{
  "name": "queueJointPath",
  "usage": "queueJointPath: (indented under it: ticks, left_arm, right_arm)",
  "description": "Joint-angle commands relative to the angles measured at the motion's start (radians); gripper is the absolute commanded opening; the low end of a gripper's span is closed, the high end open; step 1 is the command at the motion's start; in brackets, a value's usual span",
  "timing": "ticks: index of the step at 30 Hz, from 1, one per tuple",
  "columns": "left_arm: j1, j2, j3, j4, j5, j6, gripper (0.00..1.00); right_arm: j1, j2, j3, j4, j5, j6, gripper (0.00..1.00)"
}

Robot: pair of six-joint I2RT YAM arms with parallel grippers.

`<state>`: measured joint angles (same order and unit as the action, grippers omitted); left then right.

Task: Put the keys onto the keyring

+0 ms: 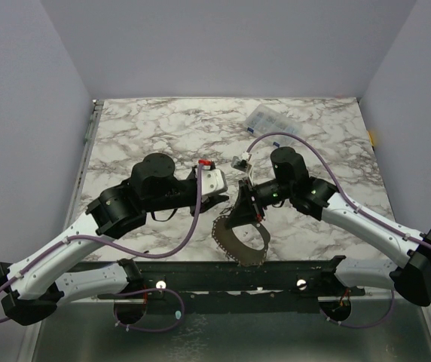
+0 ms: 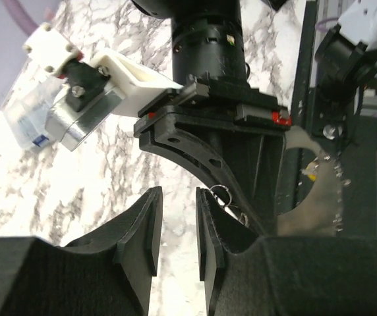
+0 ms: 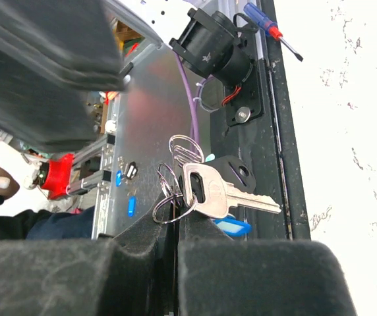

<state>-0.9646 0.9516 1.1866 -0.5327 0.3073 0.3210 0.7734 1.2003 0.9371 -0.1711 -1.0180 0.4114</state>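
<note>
Over the near half of the tabletop, my right hand is clenching the keyring. Its wire loops are overlapping so closely that I am counting three without being sure. The keys are hanging from them: one silver, one black-headed and half hidden behind it, and one blue tag partly tucked behind my hand. My left hand is hovering just beside, jaws a little apart and gripping nothing. From its wrist, only a sliver of ring is peeking past my right hand's curved frame. From above, both hands are close together but separate and the keys are too small to pick out. One clear box is lying at the far side, and one screwdriver is lying by the black rail.
</note>
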Motion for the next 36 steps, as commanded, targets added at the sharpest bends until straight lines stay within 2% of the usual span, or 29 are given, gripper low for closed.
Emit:
queueJointPath:
  ticks: [1,13,17,36]
  left_arm:
    - [-0.006,0.023,0.107,-0.063,-0.070,-0.225,0.32]
    - [-0.007,0.148,0.246,-0.311,-0.081,-0.421,0.25]
    - [-0.008,0.151,0.234,-0.311,-0.078,-0.443,0.20]
    - [-0.006,0.191,0.187,-0.300,-0.056,-0.496,0.23]
  right_arm:
    - [0.009,-0.011,0.000,0.035,0.039,0.007,0.01]
    - [0.008,-0.032,0.010,0.033,0.134,0.013,0.01]
    - [0.009,-0.037,0.006,0.046,0.146,0.026,0.01]
    - [0.009,-0.050,0.003,0.038,0.149,0.029,0.01]
